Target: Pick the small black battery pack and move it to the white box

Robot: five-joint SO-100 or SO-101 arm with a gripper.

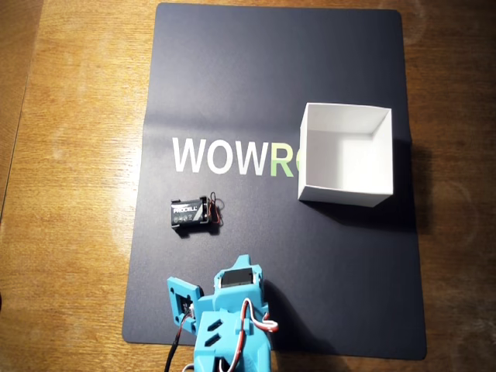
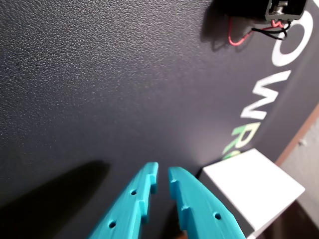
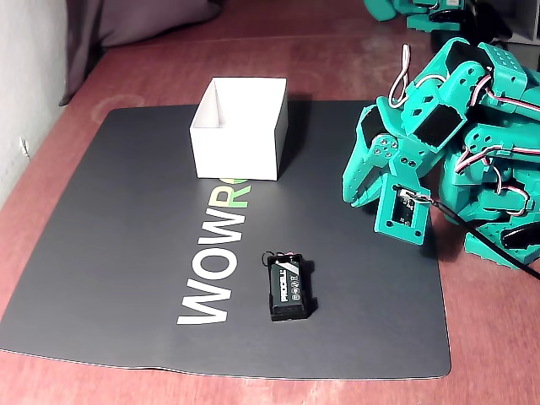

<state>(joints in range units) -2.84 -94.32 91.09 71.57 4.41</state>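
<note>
One battery pack (image 1: 188,214) lies flat on the dark mat (image 1: 232,70), beside the white lettering, untouched. The box (image 1: 346,155) stands empty, well apart to its right in the overhead view. The gripper (image 2: 163,178) hangs nearly closed, holding nothing. Risk: loose wires (image 1: 215,209) may snag a finger during grasping.

Item count: one small black battery pack (image 1: 188,213), one white box (image 1: 346,155), one dark mat (image 1: 232,70), one teal arm (image 3: 439,126).
</note>
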